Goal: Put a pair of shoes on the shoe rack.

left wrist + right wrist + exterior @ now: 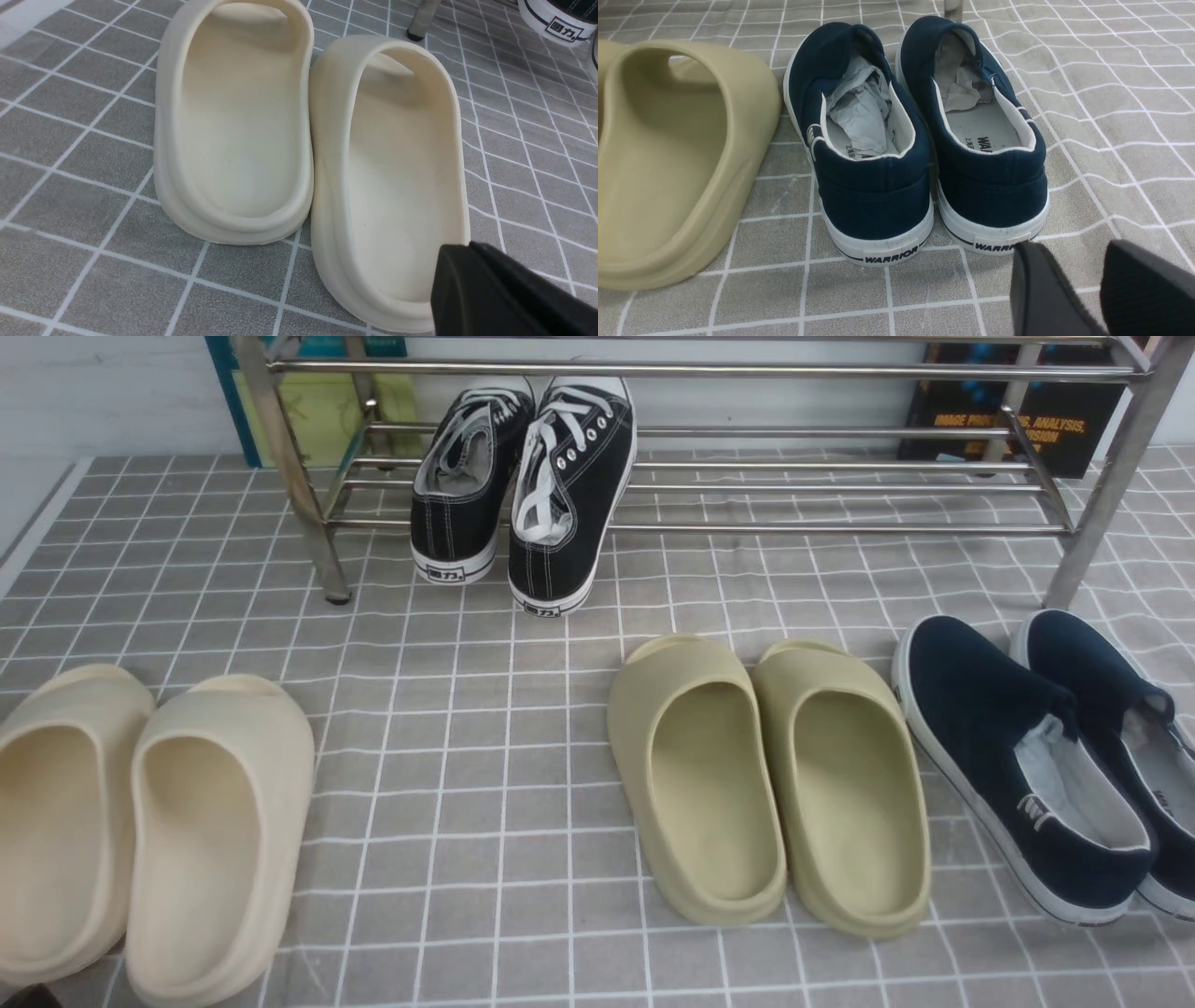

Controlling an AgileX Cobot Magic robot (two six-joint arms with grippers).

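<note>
Both grippers hold nothing: the left gripper is clenched over the beige slides, and the right gripper stands slightly parted behind the navy slip-ons. The black sneakers already sit toes-in on the shoe rack at far left, heels overhanging its near bar, so the task looks essentially finished.

Matte black left gripper, matte black right gripper, rounded tips

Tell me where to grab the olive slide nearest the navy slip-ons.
Probably the raised heel-side rim of that olive slide, one jaw inside the footbed and one outside, coming down from above at the near end. It lies flat, open side up, and its twin crowds one flank, so a sideways approach looks tight.
</note>
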